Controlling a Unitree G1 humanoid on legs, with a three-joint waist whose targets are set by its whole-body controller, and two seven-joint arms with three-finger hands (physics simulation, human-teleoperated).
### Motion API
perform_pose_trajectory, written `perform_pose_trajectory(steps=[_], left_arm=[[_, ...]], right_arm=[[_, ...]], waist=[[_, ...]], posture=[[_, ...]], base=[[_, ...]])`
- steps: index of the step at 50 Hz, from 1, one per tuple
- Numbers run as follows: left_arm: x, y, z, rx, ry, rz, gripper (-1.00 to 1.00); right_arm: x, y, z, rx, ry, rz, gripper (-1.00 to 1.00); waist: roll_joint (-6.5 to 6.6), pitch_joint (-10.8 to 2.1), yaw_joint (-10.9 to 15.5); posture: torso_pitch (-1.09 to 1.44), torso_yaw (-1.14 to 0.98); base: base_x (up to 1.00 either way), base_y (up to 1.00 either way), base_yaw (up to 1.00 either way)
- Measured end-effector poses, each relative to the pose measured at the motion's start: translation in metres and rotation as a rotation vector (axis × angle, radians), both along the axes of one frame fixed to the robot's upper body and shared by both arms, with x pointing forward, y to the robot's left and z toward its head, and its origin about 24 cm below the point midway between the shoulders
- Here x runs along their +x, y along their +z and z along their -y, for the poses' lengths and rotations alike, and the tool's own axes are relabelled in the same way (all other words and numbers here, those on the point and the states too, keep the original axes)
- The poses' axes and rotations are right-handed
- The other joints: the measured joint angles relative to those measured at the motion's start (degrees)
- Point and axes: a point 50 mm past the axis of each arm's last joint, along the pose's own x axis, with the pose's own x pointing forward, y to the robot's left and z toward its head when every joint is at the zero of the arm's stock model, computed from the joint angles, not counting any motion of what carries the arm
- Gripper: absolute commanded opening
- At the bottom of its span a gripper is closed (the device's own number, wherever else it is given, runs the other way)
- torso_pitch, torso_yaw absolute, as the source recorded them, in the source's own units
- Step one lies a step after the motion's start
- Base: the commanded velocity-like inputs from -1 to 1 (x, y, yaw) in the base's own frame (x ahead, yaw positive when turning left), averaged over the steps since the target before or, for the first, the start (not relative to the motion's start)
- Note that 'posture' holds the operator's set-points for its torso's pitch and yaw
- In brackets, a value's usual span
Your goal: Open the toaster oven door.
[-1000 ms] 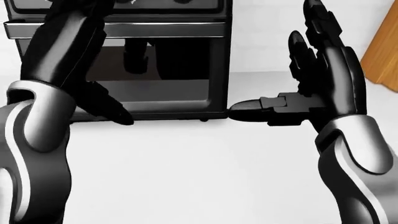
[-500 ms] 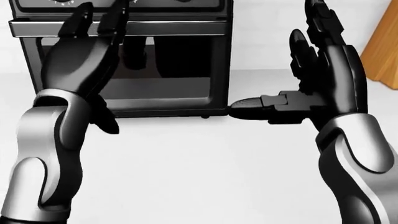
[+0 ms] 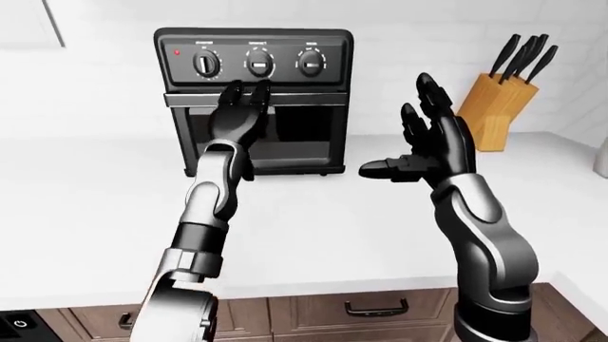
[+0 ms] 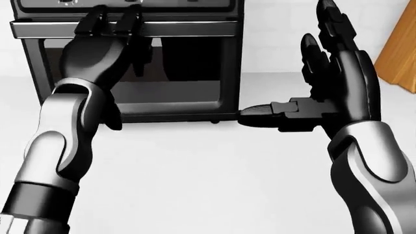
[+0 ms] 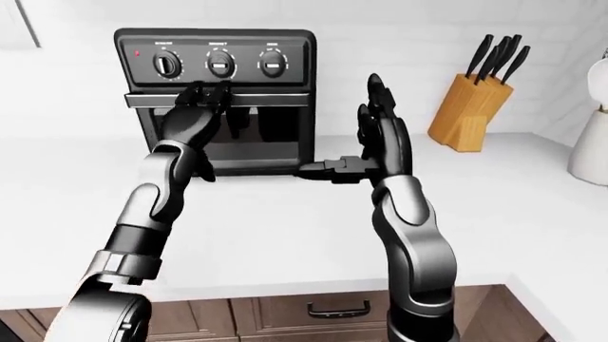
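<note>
A boxy black toaster oven (image 3: 254, 100) is being shown on a smooth white counter (image 3: 313, 228), toward 12 o'clock in the left-eye view. Three round knobs (image 3: 259, 64) are being displayed in a row above its door (image 3: 256, 135), whose dark glass pane is being kept shut under a long metallic bar handle (image 3: 304, 98). The left hand (image 4: 104, 48), glossy black on a silver forearm, is being held against that handle, its fingers (image 4: 130, 22) being laid over the bar; whether they are being curled round it cannot be told. The right hand (image 4: 338, 83) is being held spread at 3 o'clock of the oven, fingers pointing up and thumb being extended toward the oven's lower corner, nothing being gripped. A slanted wooden knife block (image 3: 495, 110) with black handles is being seen at 2 o'clock. Brown cabinet drawers (image 3: 371, 313) are being shown below the counter edge.
</note>
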Motion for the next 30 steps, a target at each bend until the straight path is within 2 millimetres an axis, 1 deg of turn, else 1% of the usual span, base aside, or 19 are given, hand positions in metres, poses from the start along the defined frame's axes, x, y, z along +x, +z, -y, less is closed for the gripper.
perform_pose_trajectory(steps=[8,22,23,24,25,26,28,30], left_arm=[[0.011,-0.001,-0.002,0.012,0.012,-0.018,1.0],[0.019,-0.007,-0.005,0.013,0.024,-0.044,1.0],[0.019,-0.007,-0.005,0.012,0.024,-0.043,0.98],[0.019,-0.008,-0.005,0.013,0.025,-0.042,0.72],[0.019,-0.008,-0.005,0.014,0.026,-0.039,0.65],[0.019,-0.007,-0.005,0.014,0.026,-0.035,0.64],[0.02,-0.004,-0.005,0.014,0.025,-0.025,0.47],[0.02,-0.001,-0.005,0.007,0.025,-0.011,0.4]], right_arm=[[0.001,-0.001,-0.001,0.001,0.001,-0.001,1.0],[0.0,0.0,-0.001,0.003,0.002,0.003,1.0],[0.0,0.0,0.0,0.003,0.0,0.002,1.0],[0.0,-0.001,0.0,0.003,-0.001,0.001,1.0],[0.0,-0.001,0.0,0.003,-0.001,-0.001,1.0],[0.0,-0.001,0.0,0.003,-0.002,-0.002,1.0],[0.001,-0.001,0.0,0.002,-0.003,-0.004,1.0],[0.001,-0.001,0.0,0.003,-0.003,-0.003,1.0]], waist=[[0.04,-0.13,-0.08],[0.25,-0.27,-0.22],[0.28,-0.29,-0.22],[0.3,-0.31,-0.24],[0.33,-0.33,-0.25],[0.35,-0.35,-0.25],[0.39,-0.41,-0.25],[0.41,-0.51,-0.24]], posture=[[-0.44,0.0],[-0.44,0.0],[-0.44,0.0],[-0.44,0.0],[-0.44,0.0],[-0.44,0.0],[-0.44,0.0],[-0.44,0.0]], base=[[0.0,0.0,0.0],[0.0,0.0,0.0],[0.0,0.0,0.0],[0.0,0.0,0.0],[0.0,0.0,0.0],[0.0,0.0,0.0],[0.0,0.0,0.0],[0.0,0.0,0.0]])
